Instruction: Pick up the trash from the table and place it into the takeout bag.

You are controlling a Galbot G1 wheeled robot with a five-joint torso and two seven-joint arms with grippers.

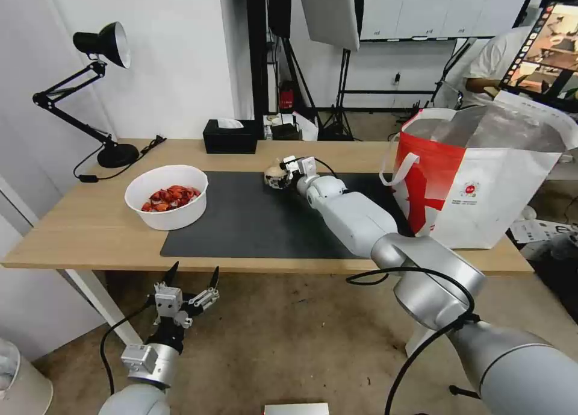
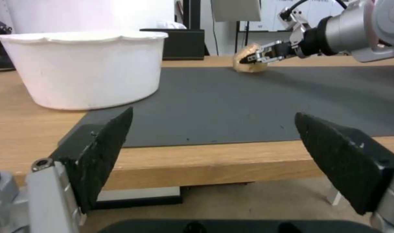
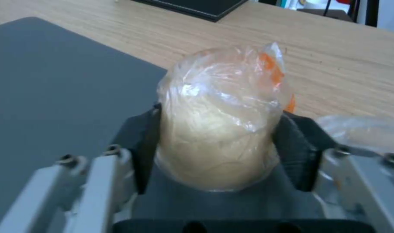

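Note:
My right gripper (image 1: pixel 279 175) reaches across the dark grey mat (image 1: pixel 241 222) to its far edge and is shut on the small clear bag with a beige lump (image 1: pixel 272 175). In the right wrist view both fingers press the bag (image 3: pixel 218 97) from either side of the gripper (image 3: pixel 221 114). In the left wrist view the bag (image 2: pixel 248 61) is at the mat's far edge. The white bowl of red shells (image 1: pixel 167 195) stands on the table (image 1: pixel 90 228) at the mat's left. The takeout bag (image 1: pixel 481 180) stands open at the right. My left gripper (image 1: pixel 194 276) is held open in front of the table's front edge.
A black tissue box (image 1: pixel 230 137) sits at the table's far edge behind the mat. A black desk lamp (image 1: pixel 102 102) stands at the far left corner with its cord on the wood. The takeout bag's loop handle (image 1: pixel 400 165) hangs toward the mat.

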